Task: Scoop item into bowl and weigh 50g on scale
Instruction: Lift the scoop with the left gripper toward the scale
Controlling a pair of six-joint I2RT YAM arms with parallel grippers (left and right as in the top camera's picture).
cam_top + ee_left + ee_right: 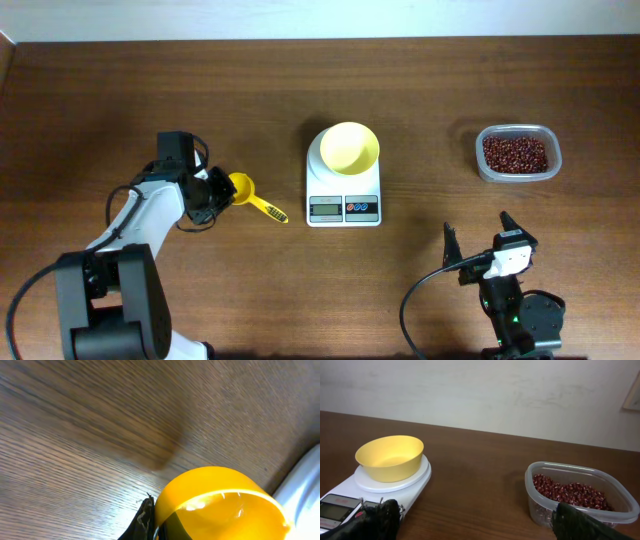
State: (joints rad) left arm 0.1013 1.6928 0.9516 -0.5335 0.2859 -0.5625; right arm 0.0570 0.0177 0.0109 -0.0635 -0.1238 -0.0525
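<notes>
**Overhead view.** The worktop (120, 90) is dark brown wood. The scale (343, 195) stands at centre frame with its display and two coloured buttons toward the lower edge. The bowl (349, 147) sits upright on the scale's round platform, slightly toward the platform's upper right, and is empty. The beans (516, 153) lie in a clear plastic tub (484, 170) at the right of the frame, well apart from the scale. A bright yellow scoop (250, 195) is held by the left end effector just left of the scale, cup toward the left and handle pointing to the lower right. The left end effector (218, 190) is at the scoop's cup. The right end effector (478, 225) is at lower right, below the tub, with nothing between its fingers.

**Left wrist view.** The scoop's cup (215, 505) fills the lower right, and one dark finger (142, 520) lies just beside its left wall. This end effector is clenched on the scoop. A white edge of the scale (305, 490) shows at the far right.

**Right wrist view.** The right end effector's fingers (380, 517) are spread wide, released, at the lower corners. The bowl (390, 457) on the scale (417, 477) is at left. The tub (580, 472), with the beans (570, 492) covering its bottom, is at right.
</notes>
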